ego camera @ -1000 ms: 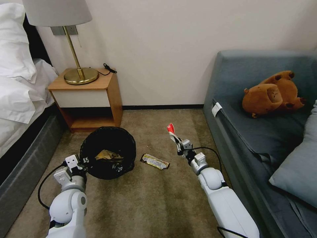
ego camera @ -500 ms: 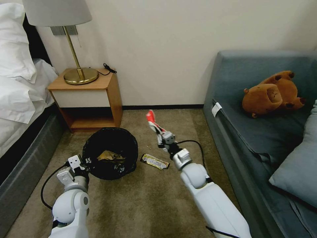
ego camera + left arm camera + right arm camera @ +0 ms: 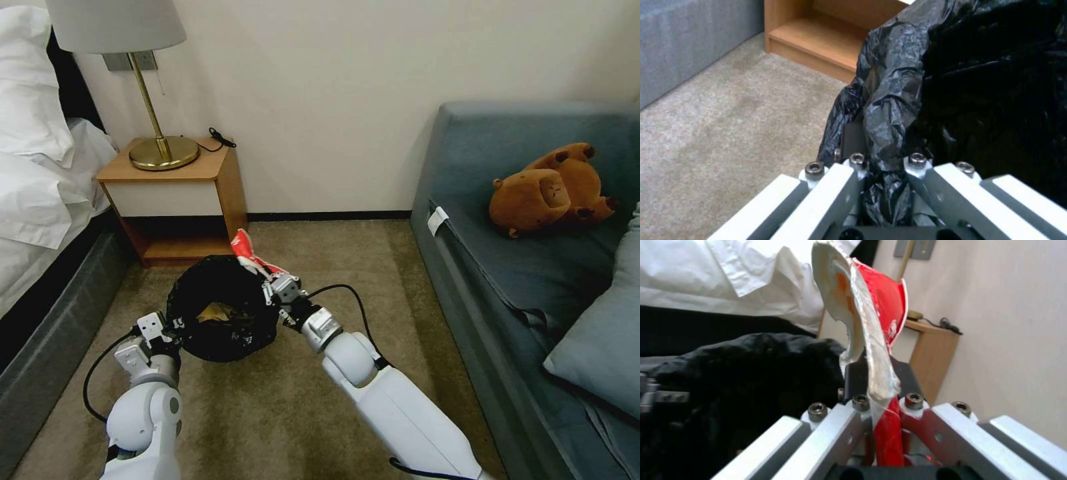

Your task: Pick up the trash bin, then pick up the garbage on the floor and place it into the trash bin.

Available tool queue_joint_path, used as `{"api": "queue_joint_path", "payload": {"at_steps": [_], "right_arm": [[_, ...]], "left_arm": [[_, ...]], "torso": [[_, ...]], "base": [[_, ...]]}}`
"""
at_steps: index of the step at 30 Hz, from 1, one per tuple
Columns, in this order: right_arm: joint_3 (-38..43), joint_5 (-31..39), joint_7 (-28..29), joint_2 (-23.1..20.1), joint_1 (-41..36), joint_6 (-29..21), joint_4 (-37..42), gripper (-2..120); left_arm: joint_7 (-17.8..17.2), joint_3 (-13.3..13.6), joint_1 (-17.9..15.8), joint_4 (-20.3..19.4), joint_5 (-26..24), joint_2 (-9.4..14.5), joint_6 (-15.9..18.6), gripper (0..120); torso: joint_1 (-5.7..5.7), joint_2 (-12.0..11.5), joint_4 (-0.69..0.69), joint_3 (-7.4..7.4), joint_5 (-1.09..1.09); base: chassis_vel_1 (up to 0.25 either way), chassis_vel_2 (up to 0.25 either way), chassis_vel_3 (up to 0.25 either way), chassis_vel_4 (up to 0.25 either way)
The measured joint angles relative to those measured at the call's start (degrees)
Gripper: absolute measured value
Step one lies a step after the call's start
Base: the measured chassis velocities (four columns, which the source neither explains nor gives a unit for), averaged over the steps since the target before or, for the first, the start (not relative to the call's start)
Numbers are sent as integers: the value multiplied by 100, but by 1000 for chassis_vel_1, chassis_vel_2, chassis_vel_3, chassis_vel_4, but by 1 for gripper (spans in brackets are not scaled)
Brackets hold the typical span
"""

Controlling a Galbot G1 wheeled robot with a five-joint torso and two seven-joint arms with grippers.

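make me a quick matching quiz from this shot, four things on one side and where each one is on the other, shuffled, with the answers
Things:
1. red-white wrapper
2. trash bin
3. brass lamp
4. brown plush toy

Places:
A. on the wooden nightstand
B. on the blue sofa
C. pinched in the right gripper
D. rim gripped by the left gripper

Pairs: 1-C, 2-D, 3-A, 4-B

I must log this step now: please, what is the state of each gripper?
Left gripper: closed on the rim of the trash bin.
Right gripper: closed on the red-white wrapper, over the bin's edge.
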Motion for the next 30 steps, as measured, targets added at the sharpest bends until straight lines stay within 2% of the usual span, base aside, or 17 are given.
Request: {"api": "queue_joint_path", "payload": {"at_steps": [13,21,26,27,29,30], "right_arm": [[-113,-376,-108,320,-275,157,-412,0],[-48,-513,-264,259,-370,98,-345,2],[-20,-534,-331,243,-392,83,-304,22],[-20,-534,-331,243,-392,83,-304,22],[-18,-534,-332,250,-420,78,-296,33],[-18,-534,-332,250,-420,78,-296,33]], "left_arm": [[-5,33,-41,104,89,-52,-5,1],[-3,65,-83,148,113,-76,-17,1],[-3,78,-104,167,125,-89,-19,1],[-3,78,-104,167,125,-89,-19,1],[-3,79,-114,189,135,-99,-21,1],[-3,79,-114,189,135,-99,-21,1]], "torso": [[0,0,0,0,1],[0,0,0,0,1],[0,0,0,0,1],[0,0,0,0,1],[0,0,0,0,1],[0,0,0,0,1]], "base": [[0,0,0,0],[0,0,0,0],[0,0,0,0],[0,0,0,0],[0,0,0,0],[0,0,0,0]]}}
